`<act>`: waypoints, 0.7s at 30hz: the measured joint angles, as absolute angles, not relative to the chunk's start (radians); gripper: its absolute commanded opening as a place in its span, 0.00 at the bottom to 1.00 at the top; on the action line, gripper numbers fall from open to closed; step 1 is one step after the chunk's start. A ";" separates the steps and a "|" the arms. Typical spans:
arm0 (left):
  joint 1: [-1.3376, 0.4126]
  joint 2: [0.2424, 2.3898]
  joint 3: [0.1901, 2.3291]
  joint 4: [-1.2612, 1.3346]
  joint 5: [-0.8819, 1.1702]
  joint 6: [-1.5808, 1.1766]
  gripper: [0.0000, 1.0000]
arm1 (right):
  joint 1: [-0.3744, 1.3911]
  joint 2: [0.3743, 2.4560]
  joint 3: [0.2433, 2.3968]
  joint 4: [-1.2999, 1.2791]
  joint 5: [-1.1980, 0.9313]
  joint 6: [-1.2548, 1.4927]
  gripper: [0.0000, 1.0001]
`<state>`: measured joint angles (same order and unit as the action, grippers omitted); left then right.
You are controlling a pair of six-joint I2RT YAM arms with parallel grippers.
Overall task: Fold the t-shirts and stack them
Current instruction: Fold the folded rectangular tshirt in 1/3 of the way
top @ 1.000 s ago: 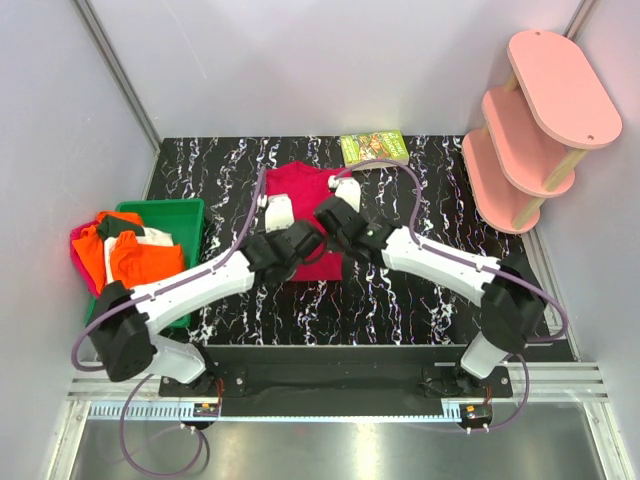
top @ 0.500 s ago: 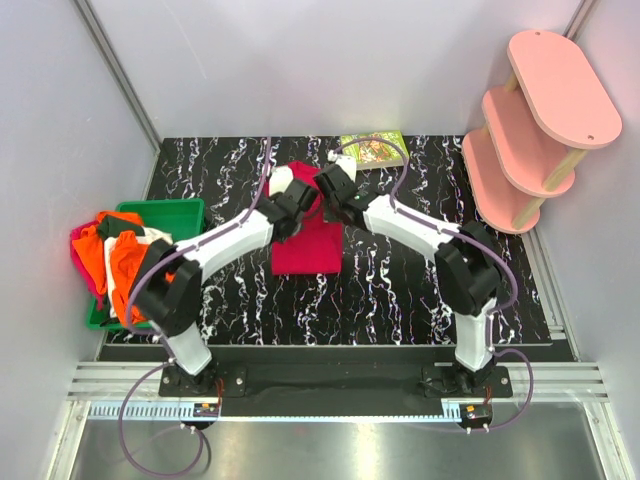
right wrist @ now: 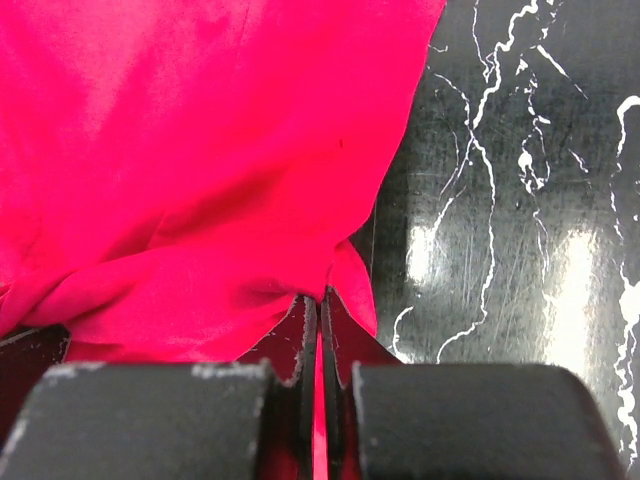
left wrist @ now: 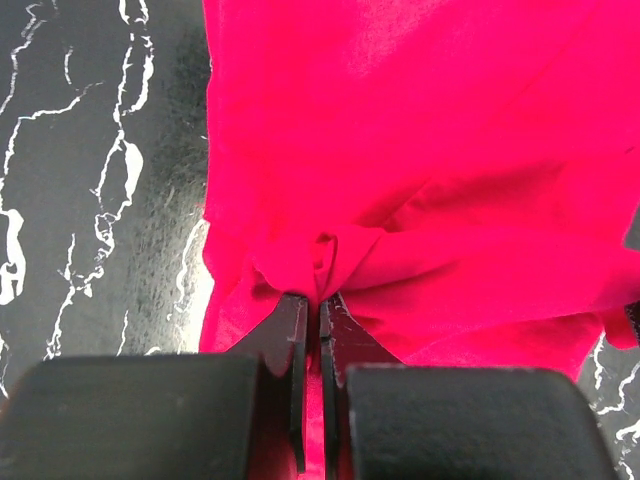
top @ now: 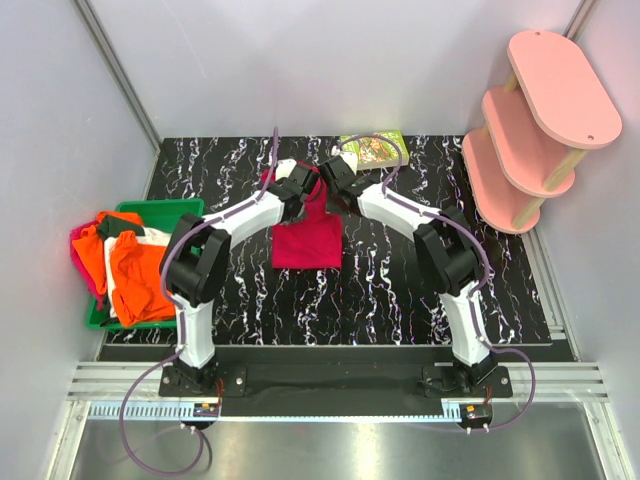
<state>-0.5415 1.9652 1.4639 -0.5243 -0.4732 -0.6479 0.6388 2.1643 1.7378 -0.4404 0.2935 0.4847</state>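
The crimson-red t-shirt point(top: 308, 240) lies part-folded on the black marbled table point(top: 400, 290), its far edge lifted. My left gripper point(top: 296, 186) is shut on the shirt's far left edge; the left wrist view shows red cloth point(left wrist: 420, 150) pinched between the jaws. My right gripper point(top: 334, 186) is shut on the far right edge; red cloth point(right wrist: 200, 170) hangs from it in the right wrist view. Both grippers are close together near the table's far side. Orange t-shirts point(top: 135, 265) with white and magenta-pink cloth are piled at the left.
A green bin point(top: 180, 210) holds the shirt pile at the left edge. A small green-covered book point(top: 375, 148) lies at the far edge behind the grippers. A pink three-tier shelf point(top: 535, 120) stands at the far right.
Both grippers have carried the red shirt's edge from the near side away toward the far side of the table, folding the shirt over; the arms are now stretched out.
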 measured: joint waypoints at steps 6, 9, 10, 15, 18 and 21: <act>-0.529 1.983 1.486 -0.530 -0.463 -0.629 0.89 | 0.634 2.188 1.769 -0.448 0.288 0.467 0.54; -0.521 1.983 1.494 -0.526 -0.470 -0.620 0.99 | 0.632 2.189 1.784 -0.453 0.299 0.464 0.73; -0.518 1.983 1.495 -0.524 -0.472 -0.619 0.99 | 0.630 2.189 1.790 -0.456 0.303 0.461 0.75; -0.513 1.967 1.496 -0.524 -0.476 -0.619 0.99 | 0.626 2.184 1.809 -0.457 0.314 0.456 0.69; -0.513 1.929 1.491 -0.522 -0.474 -0.623 0.99 | 0.626 2.152 1.783 -0.449 0.302 0.456 0.41; -0.524 1.843 1.423 -0.498 -0.472 -0.640 0.98 | 0.627 2.065 1.682 -0.432 0.277 0.466 0.14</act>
